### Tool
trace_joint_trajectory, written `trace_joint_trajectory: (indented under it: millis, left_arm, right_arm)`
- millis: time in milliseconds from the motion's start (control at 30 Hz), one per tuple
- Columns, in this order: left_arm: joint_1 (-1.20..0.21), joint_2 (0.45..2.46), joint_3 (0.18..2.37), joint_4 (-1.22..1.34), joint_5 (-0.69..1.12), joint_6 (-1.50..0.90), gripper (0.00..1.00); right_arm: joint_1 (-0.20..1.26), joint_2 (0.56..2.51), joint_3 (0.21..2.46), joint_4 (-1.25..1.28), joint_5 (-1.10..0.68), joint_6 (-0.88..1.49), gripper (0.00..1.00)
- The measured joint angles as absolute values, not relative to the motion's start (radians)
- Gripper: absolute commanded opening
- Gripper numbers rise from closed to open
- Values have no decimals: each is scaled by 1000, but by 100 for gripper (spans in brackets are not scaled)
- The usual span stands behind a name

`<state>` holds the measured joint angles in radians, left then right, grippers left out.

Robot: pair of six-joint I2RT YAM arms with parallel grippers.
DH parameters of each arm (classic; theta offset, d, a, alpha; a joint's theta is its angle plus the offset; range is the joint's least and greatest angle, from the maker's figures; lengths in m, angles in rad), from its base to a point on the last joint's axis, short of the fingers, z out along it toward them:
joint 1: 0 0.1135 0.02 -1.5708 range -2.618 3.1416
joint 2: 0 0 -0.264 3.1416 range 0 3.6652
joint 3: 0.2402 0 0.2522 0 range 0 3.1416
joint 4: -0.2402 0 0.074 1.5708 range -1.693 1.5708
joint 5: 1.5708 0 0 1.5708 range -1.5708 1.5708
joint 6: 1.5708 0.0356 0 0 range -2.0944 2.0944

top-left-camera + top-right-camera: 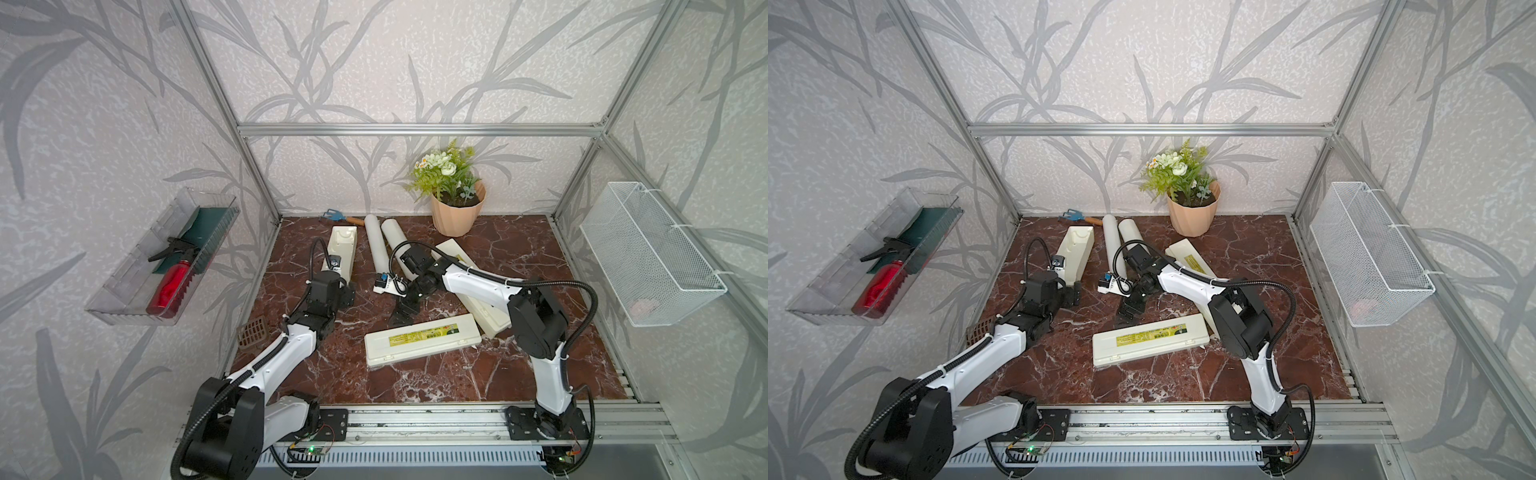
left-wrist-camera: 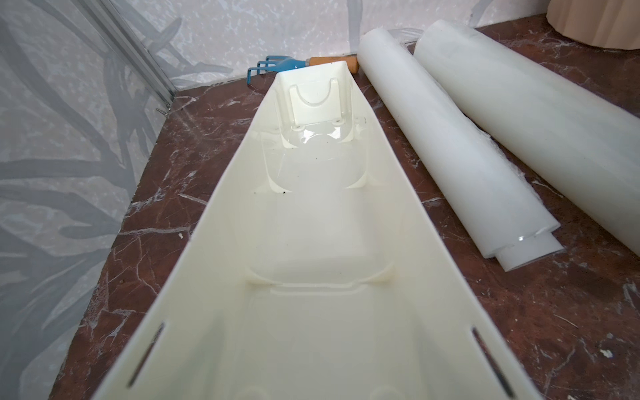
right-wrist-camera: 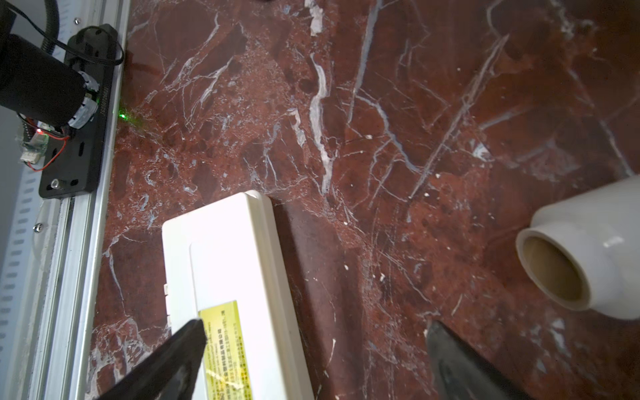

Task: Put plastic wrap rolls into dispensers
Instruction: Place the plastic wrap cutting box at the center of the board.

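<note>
**Position of rolls.** Two plastic wrap rolls [image 1: 376, 245] lying side by side, a narrow gap between them, at the back of the table [image 1: 415, 386]. Long axes running back to front, near parallel to the open dispenser tray [image 2: 311, 225] just to their left. Tray empty, with a U-shaped cradle at its far end. Neither roll in a dispenser.

**Right gripper** [image 3: 315, 327]. Jaws wide apart, nothing between them. Low over bare table, between the closed dispenser [image 3: 225, 249] and a hollow roll end [image 3: 568, 256] just beside one finger.

**Left gripper** [image 1: 348, 291]. At the near end of the open tray. Fingers outside the wrist view; cannot tell whether apart or clamped on the tray.

**Judgement.** Right arm the nearer to the rolls. Likely needs jaws set square across a roll's long axis before closing.

**Markings.** Yellow-green label [image 3: 228, 346] on the closed dispenser lid, small dark print, not legible. Similar strip on a second dispenser [image 1: 457, 254] lying diagonal under the right forearm. Rolls plain. No brand readable.
</note>
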<state>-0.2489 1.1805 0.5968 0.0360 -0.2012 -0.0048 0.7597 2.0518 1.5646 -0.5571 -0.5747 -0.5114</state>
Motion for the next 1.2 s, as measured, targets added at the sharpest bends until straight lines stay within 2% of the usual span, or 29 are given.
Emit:
trace_joint_trajectory:
  millis: [233, 467, 633, 733, 933, 1200]
  left_arm:
    - [-249, 1309, 808, -234, -133, -54, 4]
    - [-249, 1533, 1061, -468, -117, -180, 6]
    - [-250, 1562, 1047, -549, -55, -300, 9]
    - [-261, 1563, 987, -609, -17, -379, 10]
    - [-303, 1563, 875, -615, 3, -512, 10]
    - [-358, 1579, 842, -549, 2, -623, 19]
  right_arm:
    - [708, 2043, 1535, -482, -579, -376, 99]
    - [616, 2043, 1583, -434, -508, -208, 99]
    - [616, 2047, 1633, -416, -389, -136, 100]
    - [620, 2085, 1710, -418, -309, -97, 97]
    - [619, 2261, 1942, -446, -182, -38, 92]
    - [612, 2549, 2339, -633, -23, 16, 84]
